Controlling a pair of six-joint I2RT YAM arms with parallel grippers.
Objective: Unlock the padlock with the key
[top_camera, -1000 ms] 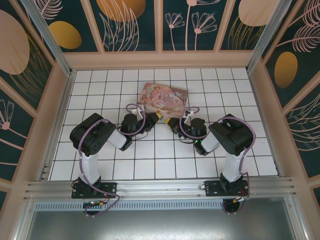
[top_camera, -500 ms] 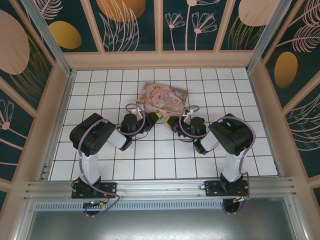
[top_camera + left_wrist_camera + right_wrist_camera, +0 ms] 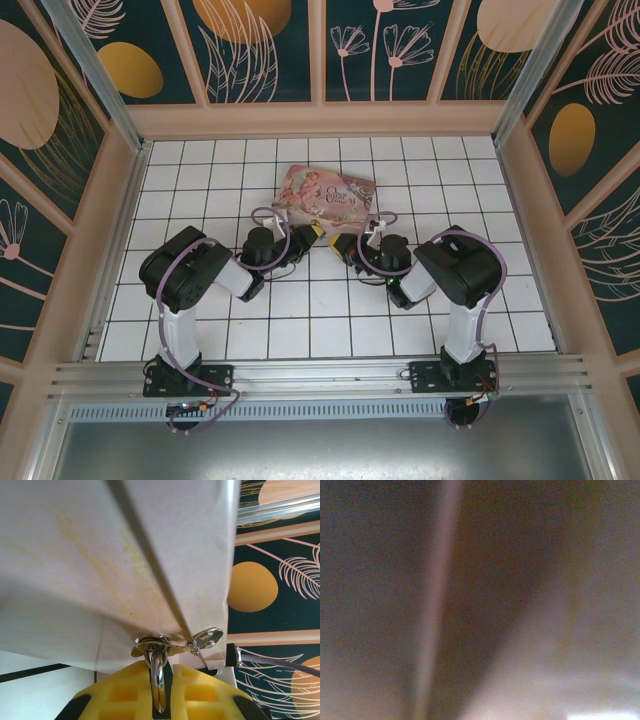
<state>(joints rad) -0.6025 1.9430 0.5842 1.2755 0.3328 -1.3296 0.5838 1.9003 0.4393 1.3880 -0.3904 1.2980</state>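
Observation:
In the left wrist view my left gripper (image 3: 160,669) is shut, its yellow fingers (image 3: 125,692) pinching the padlock by its thin silvery shackle (image 3: 158,677). The shackle hangs through the metal hasp (image 3: 156,643) on the pale side of the pink tin box (image 3: 100,555). The padlock's blue body is hidden between the fingers. From above, the left gripper (image 3: 310,237) sits at the box's (image 3: 328,196) near edge, and my right gripper (image 3: 348,246) is close beside it, shut. The key is hidden. The right wrist view is a dark blur.
The white tiled floor (image 3: 300,320) stretches around both arms. Pink frame walls (image 3: 320,120) with dark floral panels enclose it at the back and both sides. A metal rail (image 3: 320,375) runs along the near edge.
The right gripper has edged slightly left, toward the left gripper and the box. The left arm has stayed put.

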